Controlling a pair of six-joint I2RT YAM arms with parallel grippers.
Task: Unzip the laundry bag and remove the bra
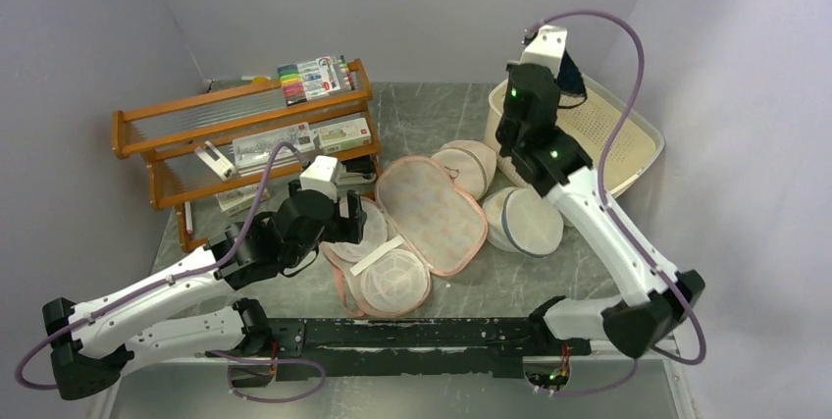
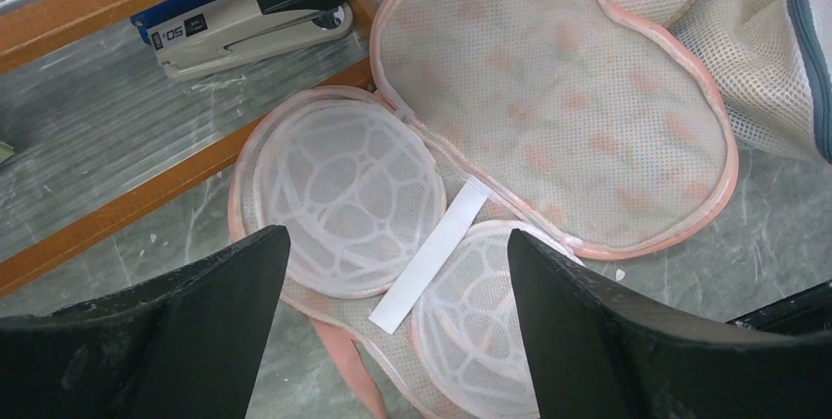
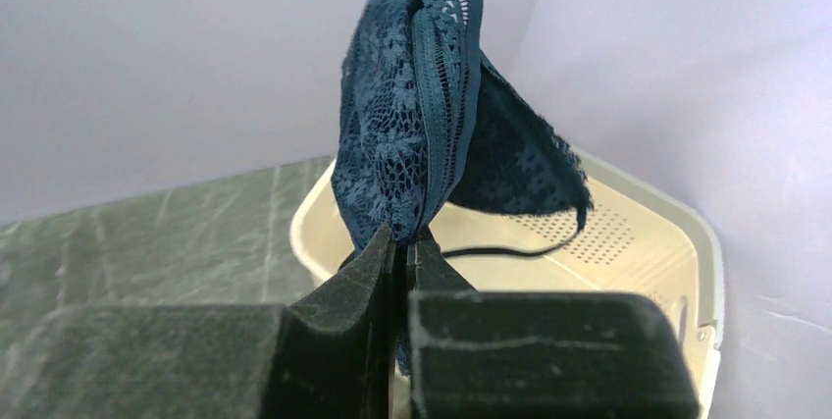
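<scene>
Pale lilac walls close in a grey-green, marble-patterned desk (image 1: 432, 110) on three sides. At its centre the laundry bag (image 1: 437, 211) lies unzipped and spread flat. The floral lid is folded back toward the far right. The near half shows two white mesh cups with a white strip (image 2: 430, 260) lying across the gap between them. The left tool (image 2: 392, 272) hovers well above this near half, its fingers spread wide and gripping nothing. The right tool (image 3: 404, 240) stands high at the far right, its fingers pressed together on a fold of the bra (image 3: 417, 115). The bra is thus out of the laundry bag and clear of the desk, above a cream perforated basket (image 1: 633, 139) in the far right corner; a thin dark strap runs from its edge. Two round dome bags lie on the desk beside the lid's right edge: a pale one (image 1: 469, 166) farther back, and a blue-rimmed one (image 1: 528, 223) nearer. An orange wooden rack (image 1: 167, 134) occupies the far left, with a pack of markers (image 1: 314, 78) on its top tier and a stapler (image 2: 250, 17) on a lower shelf. A black rail (image 1: 422, 333) runs along the near edge between the arm bases.
</scene>
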